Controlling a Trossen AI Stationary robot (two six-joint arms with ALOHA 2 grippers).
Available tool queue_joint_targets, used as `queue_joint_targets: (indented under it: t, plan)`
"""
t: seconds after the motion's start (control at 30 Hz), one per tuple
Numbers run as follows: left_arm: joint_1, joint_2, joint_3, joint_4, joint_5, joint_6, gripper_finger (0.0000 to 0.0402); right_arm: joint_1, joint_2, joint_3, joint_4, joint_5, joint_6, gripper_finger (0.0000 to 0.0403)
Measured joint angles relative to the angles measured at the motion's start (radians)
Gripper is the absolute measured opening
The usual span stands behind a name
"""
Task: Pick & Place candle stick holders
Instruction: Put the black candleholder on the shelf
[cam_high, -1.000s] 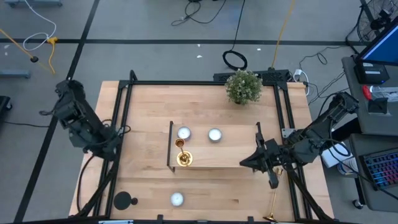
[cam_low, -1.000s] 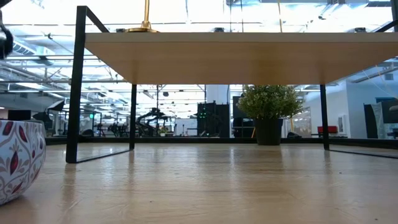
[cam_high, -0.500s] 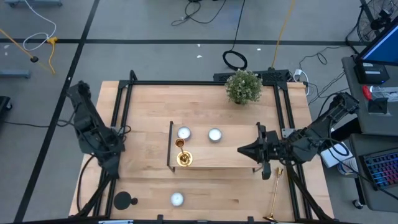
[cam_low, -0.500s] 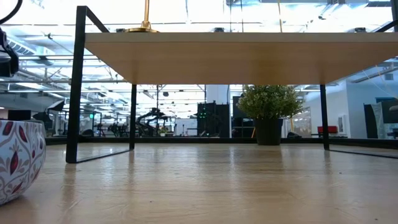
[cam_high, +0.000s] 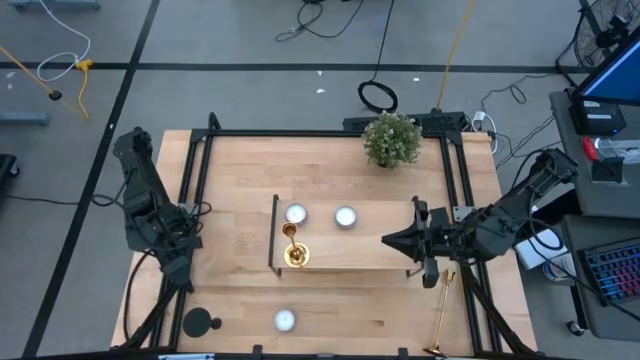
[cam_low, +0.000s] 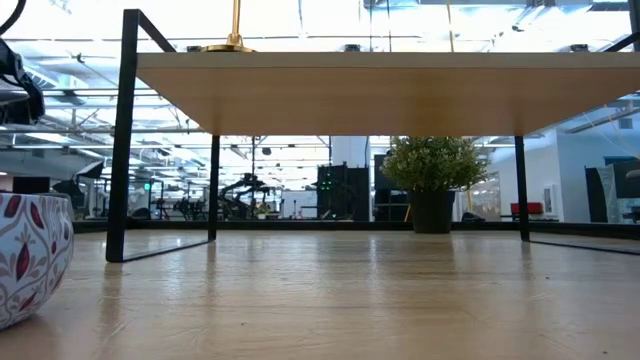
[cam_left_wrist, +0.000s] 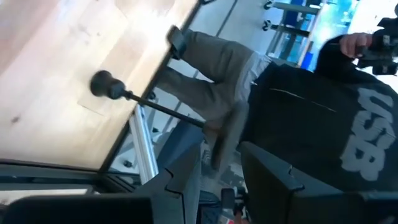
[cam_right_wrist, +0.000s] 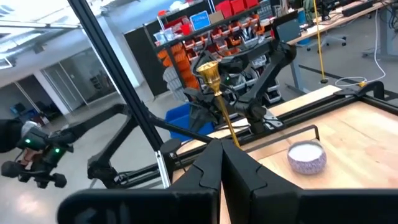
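One gold candlestick (cam_high: 293, 250) stands on its round base at the left end of the wooden black-framed stand (cam_high: 350, 252). It also shows in the low view as a gold base and stem (cam_low: 233, 35). A second gold candlestick (cam_high: 442, 315) lies at the table's right side; my right gripper (cam_right_wrist: 222, 148) is shut and empty. The short black holder (cam_high: 200, 322) stands upside down at the near left corner and shows again as a black holder (cam_left_wrist: 102, 84). My left gripper (cam_left_wrist: 227, 177) hangs open by the left edge, far side of that holder, with nothing between its fingers. My right gripper has nothing between its two fingers, which are shut. The cup seen beyond the fingers is that of the candlestick on the stand. The second candlestick lies on the table, with its base toward the near edge.
Two white candles (cam_high: 296, 213) (cam_high: 345, 216) sit on the stand, and a third (cam_high: 285, 320) near the front edge. A potted plant (cam_high: 392, 138) stands at the far edge. Black frame rails run along the table's sides. A person (cam_left_wrist: 323, 124) stands by the near left corner.
My left arm has folded down, and its gripper has sunk toward the near left corner and rolled. My right gripper has turned a little at the wrist, still holding nothing. More of the second gold candlestick shows now, and its base stays where it was.
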Motion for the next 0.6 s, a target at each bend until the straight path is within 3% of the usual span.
queue_joint_targets:
  t: [0.6]
  plan:
    - [-0.080, 0.184, 0.000, 0.180, -0.014, -0.025, 0.0117, 0.000, 0.000, 0.000, 0.024, 0.000, -0.027, 0.0000]
